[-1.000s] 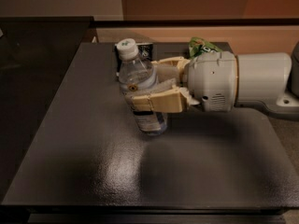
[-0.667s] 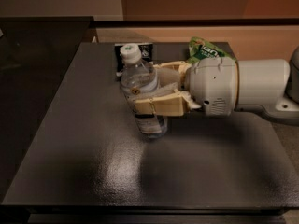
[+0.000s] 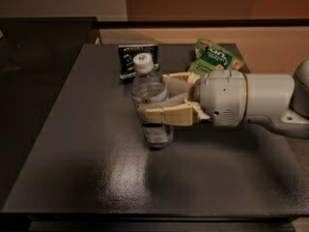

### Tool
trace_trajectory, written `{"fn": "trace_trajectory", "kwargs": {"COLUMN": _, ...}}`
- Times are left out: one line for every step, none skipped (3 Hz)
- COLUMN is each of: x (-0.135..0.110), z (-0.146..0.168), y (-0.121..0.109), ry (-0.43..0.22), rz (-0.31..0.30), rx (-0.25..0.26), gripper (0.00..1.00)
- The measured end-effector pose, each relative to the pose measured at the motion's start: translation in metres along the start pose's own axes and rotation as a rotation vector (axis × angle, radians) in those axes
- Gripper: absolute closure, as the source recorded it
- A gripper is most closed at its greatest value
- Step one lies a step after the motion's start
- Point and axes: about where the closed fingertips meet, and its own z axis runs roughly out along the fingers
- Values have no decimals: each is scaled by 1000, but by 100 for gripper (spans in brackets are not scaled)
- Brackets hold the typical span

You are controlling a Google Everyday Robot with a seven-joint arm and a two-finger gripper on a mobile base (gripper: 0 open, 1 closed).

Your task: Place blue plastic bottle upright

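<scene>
Here, the blue plastic bottle point(image 3: 147, 88) stands upright between the gripper's point(image 3: 152, 96) fingers point(image 3: 166, 115).
They pinch its clear, pale-labelled body; white cap point(image 3: 143, 60) up, counter point(image 3: 96, 168) beneath.

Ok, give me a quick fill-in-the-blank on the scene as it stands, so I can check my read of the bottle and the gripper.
1. The gripper reaches in from the picture's ___ edge, its fingers closed around the blue plastic bottle.
2. The bottle stands on the table with its white cap pointing ___.
3. The black-and-white snack bag lies behind the bottle, and the pouch behind the gripper is ___ in colour.

Missing words: right; up; green.
</scene>
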Motion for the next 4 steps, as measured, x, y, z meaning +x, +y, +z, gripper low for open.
{"fn": "trace_trajectory", "kwargs": {"x": 9, "z": -1, "y": -3, "ry": -44, "rz": -6, "rx": -19, "gripper": 100}}
{"fn": "trace_trajectory", "kwargs": {"x": 16, "z": -1, "y": -6, "ry": -80, "rz": -16, "rx": -37, "gripper": 100}}
{"fn": "trace_trajectory", "kwargs": {"x": 20, "z": -1, "y": -10, "ry": -114, "rz": -16, "rx": -44, "gripper": 82}}
{"fn": "trace_trajectory", "kwargs": {"x": 23, "z": -3, "y": -12, "ry": -130, "rz": -9, "rx": -49, "gripper": 59}}
